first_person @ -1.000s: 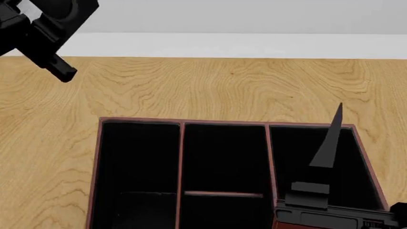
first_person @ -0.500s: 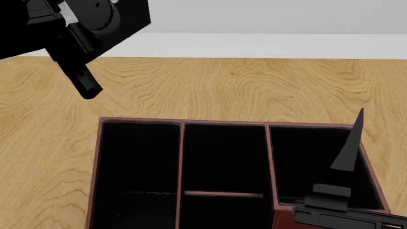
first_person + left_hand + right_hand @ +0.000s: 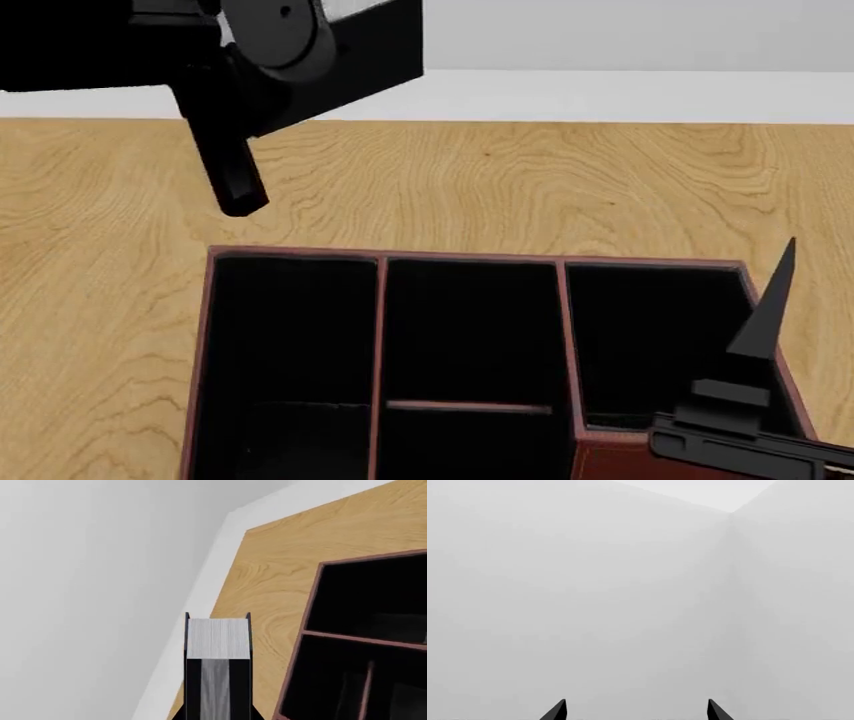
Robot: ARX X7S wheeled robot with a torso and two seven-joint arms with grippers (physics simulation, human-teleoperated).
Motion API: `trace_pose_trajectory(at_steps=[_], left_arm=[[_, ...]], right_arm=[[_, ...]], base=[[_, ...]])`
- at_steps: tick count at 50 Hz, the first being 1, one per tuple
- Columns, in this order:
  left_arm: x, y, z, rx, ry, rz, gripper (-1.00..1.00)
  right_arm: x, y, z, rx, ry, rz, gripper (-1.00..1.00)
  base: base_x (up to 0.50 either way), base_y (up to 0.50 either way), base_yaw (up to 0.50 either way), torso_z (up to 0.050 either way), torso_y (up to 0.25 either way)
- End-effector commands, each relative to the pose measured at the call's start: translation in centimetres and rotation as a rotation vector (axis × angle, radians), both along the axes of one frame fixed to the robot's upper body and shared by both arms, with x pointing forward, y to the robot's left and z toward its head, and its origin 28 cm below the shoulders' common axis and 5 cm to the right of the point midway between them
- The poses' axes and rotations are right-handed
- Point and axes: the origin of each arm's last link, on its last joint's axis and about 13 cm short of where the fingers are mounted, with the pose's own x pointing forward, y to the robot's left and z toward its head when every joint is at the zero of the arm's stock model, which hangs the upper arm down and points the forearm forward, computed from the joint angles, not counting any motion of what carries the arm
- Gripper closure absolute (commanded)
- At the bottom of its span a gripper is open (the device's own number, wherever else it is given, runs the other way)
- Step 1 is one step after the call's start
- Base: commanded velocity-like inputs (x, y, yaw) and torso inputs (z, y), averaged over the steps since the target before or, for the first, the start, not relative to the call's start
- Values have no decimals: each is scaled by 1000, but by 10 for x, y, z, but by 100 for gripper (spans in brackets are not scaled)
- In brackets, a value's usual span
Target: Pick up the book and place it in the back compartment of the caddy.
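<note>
1. The left gripper is clamping the book between its two dark fingers, and the white page block is facing the left wrist camera with a dark cover edge on each side of it.
2. In the head view the left gripper is hanging above the wooden tabletop, just behind the back left corner of the caddy and apart from it.
3. The flat dark slab sticking out beside the left arm in the head view is probably the book, though I cannot tell that for certain from that angle.
4. The book is sitting in the air, outside the caddy, and is touching neither the tabletop nor any rim.
5. The caddy is resting on the tabletop with its black inside showing, its reddish-brown dividers splitting it into three columns, and a cross divider cutting the middle column into a back and a front compartment.
6. From the left wrist the caddy is showing beside the book, with bare wood between them.
7. The right gripper is standing with its two finger tips well apart and holding nothing, facing only plain grey wall.
8. In the head view the right gripper is pointing upward at the caddy's right rim, near the back right corner.
</note>
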Motion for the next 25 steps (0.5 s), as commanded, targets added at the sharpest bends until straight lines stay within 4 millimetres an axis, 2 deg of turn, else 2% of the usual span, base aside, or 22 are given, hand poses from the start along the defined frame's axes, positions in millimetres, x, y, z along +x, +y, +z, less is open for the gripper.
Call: trace_pose_trajectory(at_steps=[1, 9, 25], left_arm=[[2, -9, 10, 8, -36, -76, 100], [6, -17, -2, 32, -15, -123, 100], [7, -25, -7, 39, 55, -190, 100]], right_arm=[[1, -6, -6, 4, 9, -22, -100], [-3, -8, -7, 21, 1, -26, -100], [-1, -10, -8, 38, -3, -16, -100]], base=[[0, 0, 0, 0, 0], [0, 0, 0, 0, 1], [0, 0, 0, 0, 2]])
